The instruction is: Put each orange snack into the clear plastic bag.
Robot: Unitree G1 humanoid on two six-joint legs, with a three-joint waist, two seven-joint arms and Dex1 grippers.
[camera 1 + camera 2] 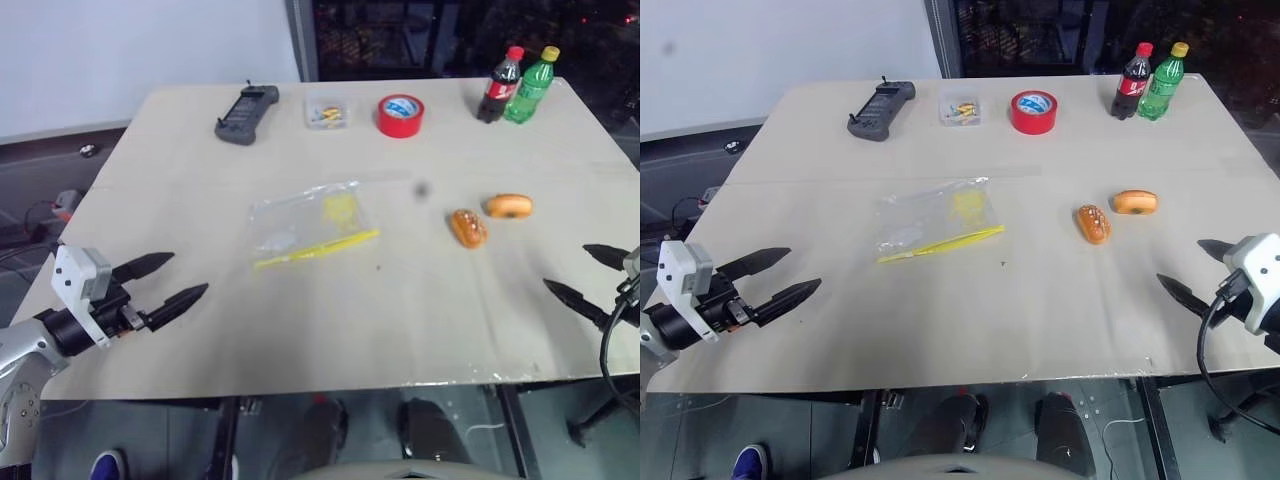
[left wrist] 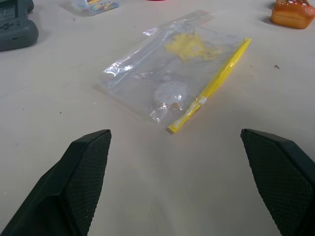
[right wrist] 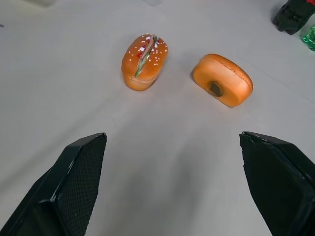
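Two orange snacks are seen on the surface, right of centre: the darker bun and the lighter bun, just beside each other, apart. The bag is laid flat mid-surface, well apart from them, nothing inside but its print. The left claw is held released near the front left edge; the right claw is spread wide too, near the buns, nothing gripped.

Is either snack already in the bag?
No: both snacks lie on the bare table, well apart from the bag, which lies flat.
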